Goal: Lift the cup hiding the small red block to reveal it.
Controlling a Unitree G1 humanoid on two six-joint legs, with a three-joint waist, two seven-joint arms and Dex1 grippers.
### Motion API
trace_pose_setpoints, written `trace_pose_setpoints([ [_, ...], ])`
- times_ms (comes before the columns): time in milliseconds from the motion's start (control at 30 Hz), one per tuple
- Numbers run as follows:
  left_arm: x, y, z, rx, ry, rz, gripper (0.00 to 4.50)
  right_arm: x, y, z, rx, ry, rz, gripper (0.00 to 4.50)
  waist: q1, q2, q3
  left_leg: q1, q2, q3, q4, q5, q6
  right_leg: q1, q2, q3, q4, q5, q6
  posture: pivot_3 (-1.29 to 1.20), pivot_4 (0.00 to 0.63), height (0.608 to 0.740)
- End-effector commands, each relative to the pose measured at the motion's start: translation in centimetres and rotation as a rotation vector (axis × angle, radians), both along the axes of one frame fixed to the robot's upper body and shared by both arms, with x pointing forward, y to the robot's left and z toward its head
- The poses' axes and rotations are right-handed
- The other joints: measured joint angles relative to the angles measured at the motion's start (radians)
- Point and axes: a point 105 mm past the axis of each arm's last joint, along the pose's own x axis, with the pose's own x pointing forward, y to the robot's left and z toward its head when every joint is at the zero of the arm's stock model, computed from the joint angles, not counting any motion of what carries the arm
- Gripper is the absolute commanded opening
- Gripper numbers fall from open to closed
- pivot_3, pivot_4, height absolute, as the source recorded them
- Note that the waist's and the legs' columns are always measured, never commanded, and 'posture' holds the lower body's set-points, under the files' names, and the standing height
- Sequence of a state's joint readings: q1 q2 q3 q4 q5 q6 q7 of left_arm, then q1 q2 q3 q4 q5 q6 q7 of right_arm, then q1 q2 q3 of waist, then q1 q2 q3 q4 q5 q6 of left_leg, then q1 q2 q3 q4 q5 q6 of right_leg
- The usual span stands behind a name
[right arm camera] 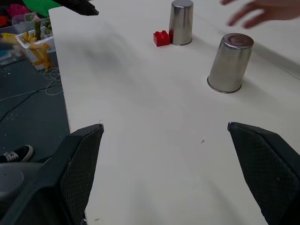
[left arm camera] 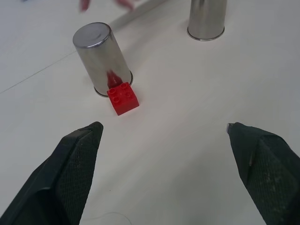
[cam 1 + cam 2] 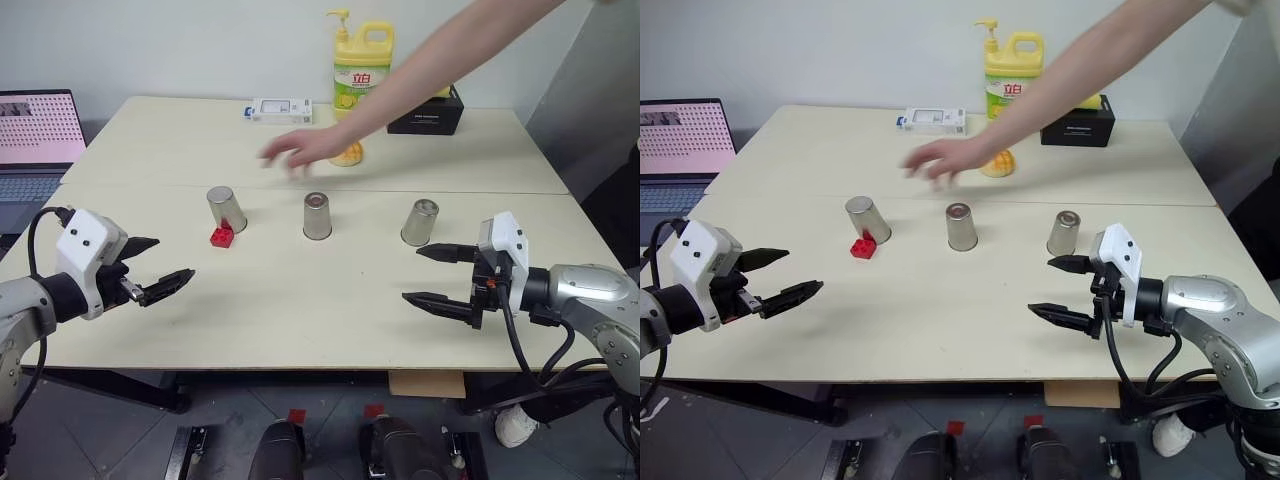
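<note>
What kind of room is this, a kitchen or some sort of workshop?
Probably a lab or test room, not a kitchen. Plain pale tables pushed together hold three steel cups and a red toy brick, a laptop sits alongside, and boxes of clutter lie on the floor.

Steel, red and yellow on a pale bench

Three silver-grey cups and a bright red block sit on the cream bench; a yellow bottle carries a green-and-red label, beside a black box.
</note>
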State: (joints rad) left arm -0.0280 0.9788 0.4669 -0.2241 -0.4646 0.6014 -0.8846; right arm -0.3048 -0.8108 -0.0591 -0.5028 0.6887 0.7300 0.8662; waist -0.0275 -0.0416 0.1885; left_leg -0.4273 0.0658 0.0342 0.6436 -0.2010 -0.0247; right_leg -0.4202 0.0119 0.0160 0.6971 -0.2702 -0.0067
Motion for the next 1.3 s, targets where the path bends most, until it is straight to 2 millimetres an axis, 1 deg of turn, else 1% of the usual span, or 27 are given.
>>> trace_pose_setpoints([
  [33, 0.1, -0.1, 0.9, 0.022, -0.038, -0.013, 4.49, -0.1, 0.0, 1.1, 0.008, -0.059, 0.0, 4.5, 0.0, 0.0, 0.0, 0.0, 0.0, 0.0, 0.0, 0.0, 0.0, 0.0, 0.0, 0.0, 0.0, 0.0, 0.0, 0.0, 0.15, 0.74],
  [933, 0.4, -0.2, 0.9, 0.031, -0.037, -0.02, 4.49, -0.1, 0.0, 1.1, 0.005, -0.065, -0.006, 4.5, 0.0, 0.0, 0.0, 0.0, 0.0, 0.0, 0.0, 0.0, 0.0, 0.0, 0.0, 0.0, 0.0, 0.0, 0.0, 0.0, 0.15, 0.74],
  [1133, 0.5, -0.9, 1.1, 0.02, -0.044, -0.043, 4.49, 0.0, 0.0, 1.1, 0.014, -0.065, -0.014, 4.5, 0.0, 0.0, 0.0, 0.0, 0.0, 0.0, 0.0, 0.0, 0.0, 0.0, 0.0, 0.0, 0.0, 0.0, 0.0, 0.0, 0.15, 0.74],
  [1300, 0.7, -1.7, 1.3, 0.016, -0.051, -0.074, 4.49, 0.6, 0.3, 1.3, 0.035, -0.087, -0.042, 4.5, 0.0, 0.0, 0.0, 0.0, 0.0, 0.0, 0.0, 0.0, 0.0, 0.0, 0.0, 0.0, 0.0, 0.0, 0.0, 0.0, 0.15, 0.74],
])
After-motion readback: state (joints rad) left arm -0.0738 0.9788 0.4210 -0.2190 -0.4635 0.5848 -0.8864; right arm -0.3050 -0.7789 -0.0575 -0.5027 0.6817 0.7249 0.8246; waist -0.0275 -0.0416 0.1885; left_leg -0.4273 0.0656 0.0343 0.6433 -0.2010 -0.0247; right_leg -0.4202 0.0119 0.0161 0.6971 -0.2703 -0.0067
